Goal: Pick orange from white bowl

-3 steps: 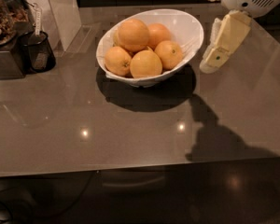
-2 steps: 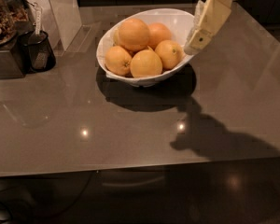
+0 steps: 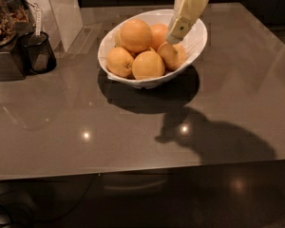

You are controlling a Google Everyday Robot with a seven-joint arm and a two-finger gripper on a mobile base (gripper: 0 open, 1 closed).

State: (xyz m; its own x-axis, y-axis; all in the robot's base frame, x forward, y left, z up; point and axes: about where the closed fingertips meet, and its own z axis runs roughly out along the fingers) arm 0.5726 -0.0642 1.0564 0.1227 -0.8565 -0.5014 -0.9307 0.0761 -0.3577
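Where the glossy grey-brown tabletop lies nearest the camera, its surface carries small bright light reflections and a broad dark shadow of the arm on the right. Farther back, near the middle of the table, stands the wide glossy white bowl with its slanted oval rim, casting its own dark shadow on the table in front. Five round orange fruits fill it. The largest, dimpled orange sits high at the back left of the pile, resting on the smaller oranges; one of these lies at the front left, another at the front centre, and a third at the right.

The cream-coloured gripper reaches down from the top edge, over the bowl's right half, its tip just above the right-hand small orange and well to the right of the largest orange. It stands wide open and grips nothing.

At the far left stand a small black cup and a white upright panel.
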